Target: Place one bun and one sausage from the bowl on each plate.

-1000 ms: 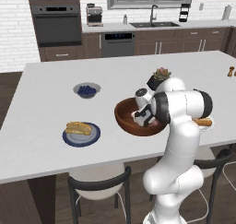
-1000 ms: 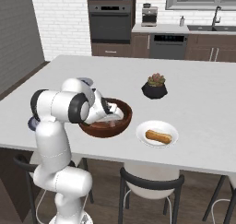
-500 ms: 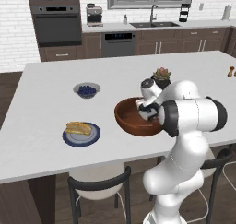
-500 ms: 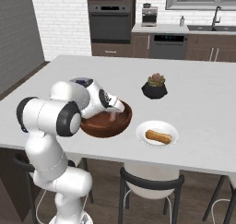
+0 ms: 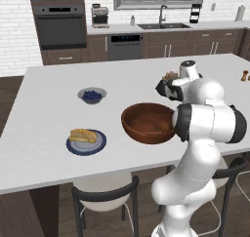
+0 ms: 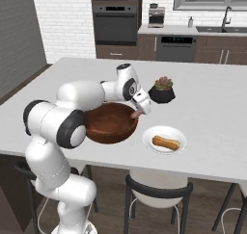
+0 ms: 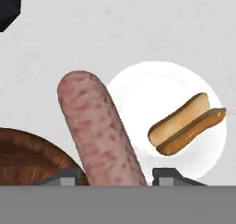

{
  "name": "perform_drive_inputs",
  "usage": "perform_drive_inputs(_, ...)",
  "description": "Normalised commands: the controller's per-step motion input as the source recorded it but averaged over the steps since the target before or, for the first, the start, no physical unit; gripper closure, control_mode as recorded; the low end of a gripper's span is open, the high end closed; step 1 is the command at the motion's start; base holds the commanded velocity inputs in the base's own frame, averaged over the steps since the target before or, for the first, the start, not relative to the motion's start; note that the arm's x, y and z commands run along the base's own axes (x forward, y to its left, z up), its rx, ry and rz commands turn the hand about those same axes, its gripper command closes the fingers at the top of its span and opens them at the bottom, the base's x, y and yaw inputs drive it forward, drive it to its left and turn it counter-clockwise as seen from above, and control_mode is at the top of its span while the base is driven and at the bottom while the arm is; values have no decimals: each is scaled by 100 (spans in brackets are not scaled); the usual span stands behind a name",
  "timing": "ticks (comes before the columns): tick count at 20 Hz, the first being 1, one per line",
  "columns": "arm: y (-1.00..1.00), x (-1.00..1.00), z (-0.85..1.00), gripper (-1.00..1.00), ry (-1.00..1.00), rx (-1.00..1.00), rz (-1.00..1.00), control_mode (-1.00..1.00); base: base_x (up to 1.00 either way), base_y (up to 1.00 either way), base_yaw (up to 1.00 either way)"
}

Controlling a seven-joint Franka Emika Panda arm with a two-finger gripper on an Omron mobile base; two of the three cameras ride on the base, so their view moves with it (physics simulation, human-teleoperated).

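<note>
Clamped in my gripper [image 7: 115,174] is a sausage [image 7: 99,131], its pink length jutting forward between the two tips, so the hold looks firm near one end. Taking the white plate [image 7: 138,75] as my landmark: the gripper hangs just off its far left edge, over the rim of the wooden bowl [image 6: 108,124], which sits close beside the plate. On the plate lies a bun [image 7: 186,124], near its middle. To do this step well, I judge I should carry the sausage fully over the plate, lower it beside the bun and roughly parallel to it, and let go only once it is low enough not to roll off.
</note>
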Motion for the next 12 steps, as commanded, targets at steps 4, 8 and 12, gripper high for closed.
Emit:
perform_drive_inputs(4,-100,0,-21,100,9,14,-66,-100,0,0,0)
perform_drive_inputs(8,-88,0,-59,100,3,8,-61,-100,0,0,0)
perform_drive_inputs(12,-14,0,-57,100,-8,4,-15,-100,0,0,0)
